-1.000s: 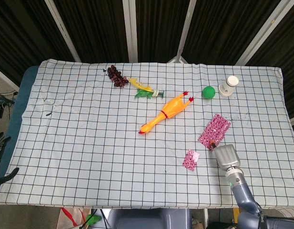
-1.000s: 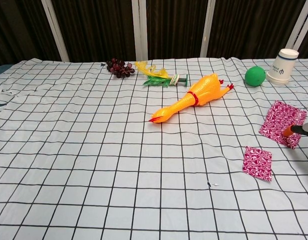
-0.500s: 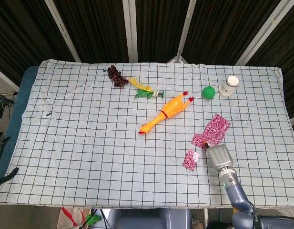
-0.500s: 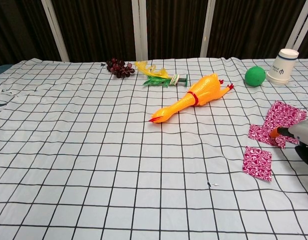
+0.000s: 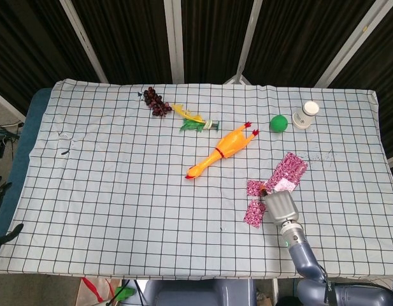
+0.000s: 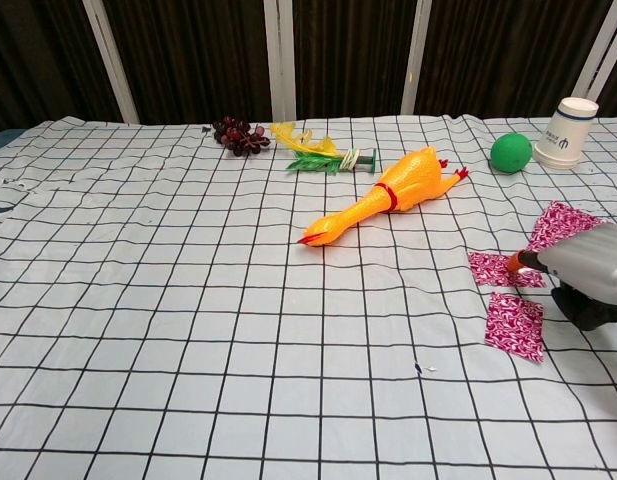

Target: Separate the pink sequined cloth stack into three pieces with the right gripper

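We are pinching a pink sequined cloth piece (image 6: pixel 490 268) in our right hand (image 6: pixel 586 272), whose fingers are mostly hidden behind its grey body.

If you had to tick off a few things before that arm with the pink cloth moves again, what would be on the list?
1. Right hand has a cloth: ok. An orange-tipped finger sits on the edge of the middle piece; whether it pinches or just presses, cannot tell.
2. Middle piece clear of the stack: cannot tell; the hand hides the gap.
3. Near piece lies alone: ok, flat on the table, apart from the middle piece.
4. Three pieces visible: ok in the chest view.
5. Path clear: ok. Toy chicken, ball and cup sit well away.
6. Left hand out of the way: ok, at the far left edge of the table.
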You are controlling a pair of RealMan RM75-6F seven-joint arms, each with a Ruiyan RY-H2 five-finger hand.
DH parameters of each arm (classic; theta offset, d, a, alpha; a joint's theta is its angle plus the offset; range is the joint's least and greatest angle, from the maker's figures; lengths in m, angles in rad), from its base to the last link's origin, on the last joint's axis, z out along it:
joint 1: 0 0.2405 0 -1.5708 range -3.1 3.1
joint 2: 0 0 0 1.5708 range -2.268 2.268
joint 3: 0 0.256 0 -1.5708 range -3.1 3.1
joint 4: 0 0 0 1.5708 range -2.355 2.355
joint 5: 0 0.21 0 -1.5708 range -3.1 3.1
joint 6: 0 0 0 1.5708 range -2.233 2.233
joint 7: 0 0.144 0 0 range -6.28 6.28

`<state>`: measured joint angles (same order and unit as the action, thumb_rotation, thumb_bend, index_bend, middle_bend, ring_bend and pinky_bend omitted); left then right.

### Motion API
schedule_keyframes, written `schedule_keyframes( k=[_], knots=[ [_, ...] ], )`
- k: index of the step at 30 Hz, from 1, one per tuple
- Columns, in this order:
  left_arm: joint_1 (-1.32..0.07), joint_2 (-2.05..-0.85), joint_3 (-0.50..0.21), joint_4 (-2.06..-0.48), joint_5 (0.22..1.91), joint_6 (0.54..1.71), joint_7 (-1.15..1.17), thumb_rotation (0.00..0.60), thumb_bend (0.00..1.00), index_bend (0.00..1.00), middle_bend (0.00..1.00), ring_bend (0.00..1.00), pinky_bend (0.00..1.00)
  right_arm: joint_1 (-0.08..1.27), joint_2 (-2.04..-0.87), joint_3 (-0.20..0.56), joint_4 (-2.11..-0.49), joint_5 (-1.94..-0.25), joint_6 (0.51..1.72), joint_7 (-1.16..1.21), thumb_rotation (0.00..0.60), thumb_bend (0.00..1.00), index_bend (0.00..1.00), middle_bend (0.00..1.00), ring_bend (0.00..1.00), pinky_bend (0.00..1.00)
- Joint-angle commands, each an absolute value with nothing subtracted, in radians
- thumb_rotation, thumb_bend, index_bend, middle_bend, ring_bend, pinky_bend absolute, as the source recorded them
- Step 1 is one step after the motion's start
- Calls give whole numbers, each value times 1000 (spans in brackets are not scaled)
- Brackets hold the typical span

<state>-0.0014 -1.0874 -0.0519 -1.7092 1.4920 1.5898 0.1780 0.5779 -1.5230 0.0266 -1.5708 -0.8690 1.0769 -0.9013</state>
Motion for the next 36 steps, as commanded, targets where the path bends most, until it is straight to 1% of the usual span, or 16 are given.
schedule_keyframes(
  k=[1,26,31,36],
  knots=[
    [-2,-1087,-53,-1709,1490,1589,177,600,270,148,25,38,105,589,-1534,36,-1565,-858,1074,-907,600,772,175,834,840,654],
    [-4,-1086,-56,-1705,1484,1586,172,600,270,149,25,39,105,725,-1660,110,-1499,-747,1043,-1005,600,773,177,834,840,654],
    [-4,-1084,-57,-1704,1482,1585,167,600,270,149,25,38,105,738,-1661,116,-1518,-733,1065,-1023,600,772,177,834,840,654],
    [-5,-1083,-56,-1703,1482,1582,163,600,270,149,25,38,105,735,-1626,121,-1566,-740,1105,-1021,600,772,177,834,840,654]
  ],
)
